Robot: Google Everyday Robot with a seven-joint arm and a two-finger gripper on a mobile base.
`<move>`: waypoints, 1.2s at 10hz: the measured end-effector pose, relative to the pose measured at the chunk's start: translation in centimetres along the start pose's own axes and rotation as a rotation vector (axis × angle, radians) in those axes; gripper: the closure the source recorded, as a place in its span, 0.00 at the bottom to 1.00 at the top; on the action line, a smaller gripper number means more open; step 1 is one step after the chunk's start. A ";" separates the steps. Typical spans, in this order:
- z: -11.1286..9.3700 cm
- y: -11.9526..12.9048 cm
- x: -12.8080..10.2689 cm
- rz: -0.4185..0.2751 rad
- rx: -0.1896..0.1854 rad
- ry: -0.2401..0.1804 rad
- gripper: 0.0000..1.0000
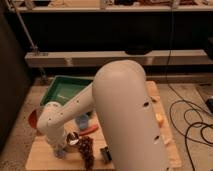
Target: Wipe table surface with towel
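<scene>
A bunch of dark grapes lies on the wooden table [42,156] near its front edge. My white arm reaches from the right foreground down to the left. The gripper [61,149] hangs low over the table's front left part, just left of the grapes and next to a small shiny metal bowl [73,139]. The arm's large upper link hides the middle and right of the table.
A green tray [62,91] sits at the table's back left. A red-orange bowl [33,119] is at the left edge. A blue cup [82,121], an orange carrot-like item [90,130], a dark block [105,153] and a yellow item [159,119] lie around. Cables [192,122] run on the floor at right.
</scene>
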 end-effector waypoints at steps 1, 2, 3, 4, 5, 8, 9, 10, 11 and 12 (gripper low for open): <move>-0.1 0.1 1.0 0.007 -0.002 0.000 1.00; -0.1 -0.6 1.8 0.002 -0.001 0.000 1.00; -0.2 -1.4 2.4 -0.010 0.004 0.000 1.00; -0.2 -2.7 3.2 -0.027 0.009 0.001 1.00; -0.4 -3.6 3.7 -0.045 0.010 0.001 1.00; -0.6 -5.1 4.9 -0.077 0.009 0.004 1.00; -0.5 -5.9 5.3 -0.092 0.015 0.005 1.00; -0.4 -6.5 5.6 -0.102 0.018 0.004 1.00; 0.0 -7.4 5.8 -0.120 0.020 0.001 1.00; 0.3 -8.3 5.9 -0.140 0.024 0.000 1.00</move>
